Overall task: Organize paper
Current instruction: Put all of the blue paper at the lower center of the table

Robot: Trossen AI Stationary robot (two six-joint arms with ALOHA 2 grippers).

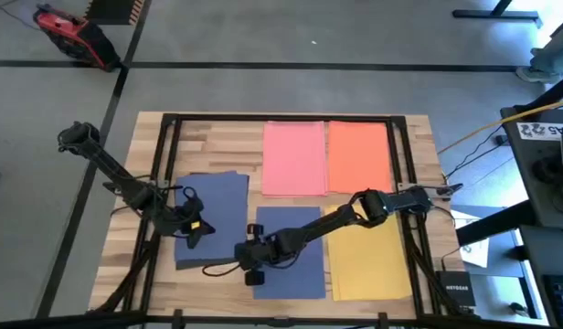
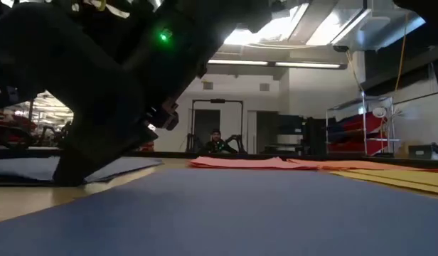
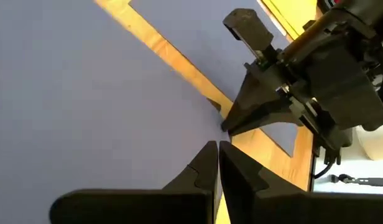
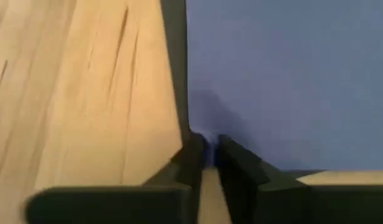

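Observation:
Sheets of paper lie flat on the wooden table: pink [image 1: 293, 157] and orange [image 1: 358, 155] at the far side, yellow [image 1: 371, 260] at the near right, one blue sheet [image 1: 213, 206] on darker paper at the left and another blue sheet [image 1: 295, 260] in the near middle. My left gripper [image 1: 197, 228] is shut low over the left blue sheet [image 3: 86, 93]. My right gripper [image 1: 254, 256] is shut at the near right corner of the left blue sheet. My left gripper [image 3: 217, 149] has its shut fingertips close over the left blue sheet near its right edge; whether they touch it, I cannot tell. My right gripper [image 4: 207, 152] pinches the left blue sheet's near right corner at the fingertips. It comes slanting down from the table's right. The sheet stays lying on the table.
A bare strip of wood [image 3: 173, 59] separates the two blue sheets, and my two grippers stand close together there. A black frame [image 1: 167, 137] runs around the table top. Cables and equipment [image 1: 547, 155] sit off the table's right side.

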